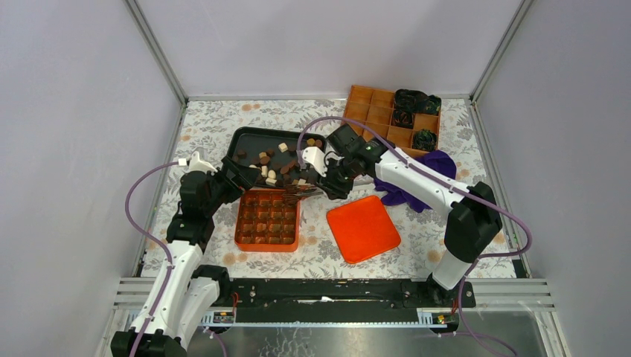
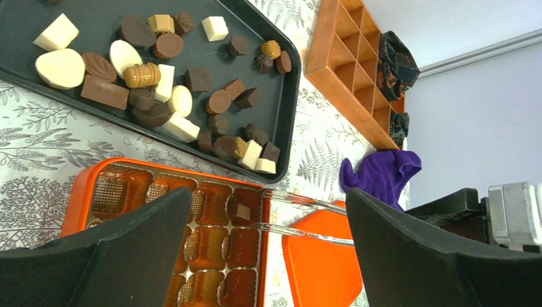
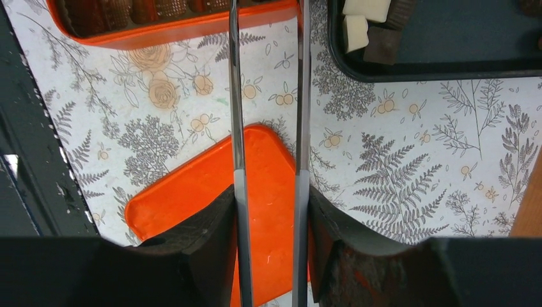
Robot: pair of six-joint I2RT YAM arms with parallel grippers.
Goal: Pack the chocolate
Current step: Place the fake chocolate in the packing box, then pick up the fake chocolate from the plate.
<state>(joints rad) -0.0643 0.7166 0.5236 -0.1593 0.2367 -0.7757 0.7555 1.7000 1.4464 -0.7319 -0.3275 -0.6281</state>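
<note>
The chocolate (image 2: 160, 83) lies as many brown and white pieces on a black tray (image 1: 245, 134). In front of it stands an orange box (image 1: 268, 221) with a moulded insert. My right gripper (image 3: 268, 204) is shut on metal tongs (image 3: 236, 128), whose two arms stand apart. The tong tips (image 2: 262, 190) reach the box's corner cell nearest the tray, where one brown cube (image 2: 240, 212) lies just past them, not pinched. My left gripper (image 2: 268, 211) hangs open over the box, holding nothing.
An orange lid (image 1: 363, 228) lies flat to the right of the box. A purple cloth (image 1: 417, 182) sits beyond it. At the back right is a wooden compartment box (image 1: 379, 111) with black-and-green bundles (image 1: 413, 100).
</note>
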